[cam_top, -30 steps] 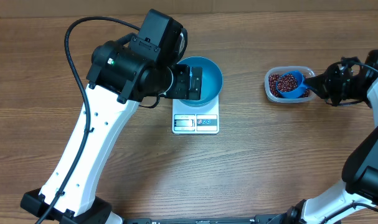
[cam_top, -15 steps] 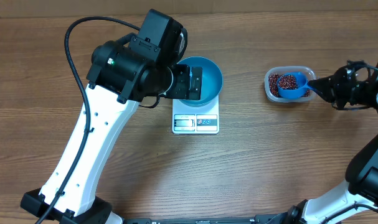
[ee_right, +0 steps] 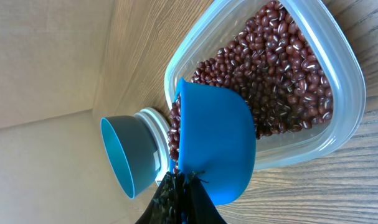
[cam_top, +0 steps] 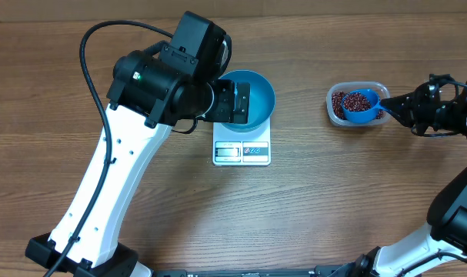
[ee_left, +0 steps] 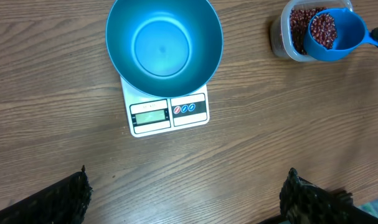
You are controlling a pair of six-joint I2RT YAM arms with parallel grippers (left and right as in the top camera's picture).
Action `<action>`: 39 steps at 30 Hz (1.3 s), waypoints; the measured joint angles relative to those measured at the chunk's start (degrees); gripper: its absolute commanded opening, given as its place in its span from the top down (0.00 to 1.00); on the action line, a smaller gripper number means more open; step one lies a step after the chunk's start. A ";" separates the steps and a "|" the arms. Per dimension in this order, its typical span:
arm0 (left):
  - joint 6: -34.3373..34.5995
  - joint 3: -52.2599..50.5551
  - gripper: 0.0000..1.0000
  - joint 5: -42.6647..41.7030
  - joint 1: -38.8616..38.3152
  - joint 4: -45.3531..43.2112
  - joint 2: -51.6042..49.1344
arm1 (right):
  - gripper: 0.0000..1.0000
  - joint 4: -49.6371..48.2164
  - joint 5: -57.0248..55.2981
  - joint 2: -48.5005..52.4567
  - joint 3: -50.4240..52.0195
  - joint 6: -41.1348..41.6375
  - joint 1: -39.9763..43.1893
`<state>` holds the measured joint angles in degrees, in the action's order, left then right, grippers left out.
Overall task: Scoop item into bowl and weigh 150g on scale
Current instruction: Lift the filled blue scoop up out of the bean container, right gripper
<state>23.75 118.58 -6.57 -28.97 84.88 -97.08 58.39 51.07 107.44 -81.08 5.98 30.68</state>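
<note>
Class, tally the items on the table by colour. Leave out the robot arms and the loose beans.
Blue: 2 (bowl, scoop)
White: 1 (scale)
Clear: 1 (tub)
Total: 4

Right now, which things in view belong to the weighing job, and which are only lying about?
Belong to the job:
- beans
- blue scoop, loaded with beans
- clear tub
- blue bowl, empty
- white scale, under the bowl

Only lying about:
- nothing that I can see; besides these, only the wooden table shows
</note>
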 measured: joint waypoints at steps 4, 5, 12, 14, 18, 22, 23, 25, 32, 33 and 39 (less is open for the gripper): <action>0.00 0.00 0.01 0.00 0.00 -0.02 0.00 | 0.96 -0.09 0.00 0.00 0.00 -0.52 -0.02; 0.00 0.00 0.00 0.00 0.00 -0.02 0.00 | 0.96 -0.17 0.00 0.00 0.00 -0.85 -0.02; 0.00 -0.02 0.00 0.00 0.00 0.00 0.00 | 0.96 -1.70 -0.04 0.00 0.04 -3.08 -0.02; 0.00 0.00 0.01 0.00 0.00 -0.02 0.00 | 0.96 -2.40 -0.02 0.00 0.07 -3.32 -0.02; 0.00 0.00 0.00 0.00 0.00 -0.02 0.00 | 0.96 -2.84 0.00 0.00 0.09 -4.00 -0.02; 0.00 -0.02 0.00 0.00 0.00 -0.02 0.00 | 0.96 -2.80 2.80 0.00 0.09 -5.81 0.00; 0.00 0.00 0.00 0.00 0.00 -0.02 0.00 | 0.96 -2.73 3.28 0.00 0.09 -6.03 -0.02; 0.00 0.00 0.01 0.00 0.00 0.00 0.00 | 0.96 -3.06 4.92 0.00 0.13 -6.29 0.00; 0.00 0.00 0.00 0.00 0.00 0.00 0.00 | 0.96 -4.37 13.09 0.00 0.13 -6.93 0.13; 0.00 0.00 0.00 0.00 0.00 0.00 0.00 | 0.96 -4.39 13.86 0.00 0.15 -7.04 0.22; 0.00 0.00 0.00 0.00 0.00 -0.02 0.00 | 0.96 -4.42 17.77 0.00 0.13 -7.26 1.46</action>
<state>23.75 118.58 -6.57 -28.97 84.86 -97.08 53.98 68.84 107.44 -80.95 -1.28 32.14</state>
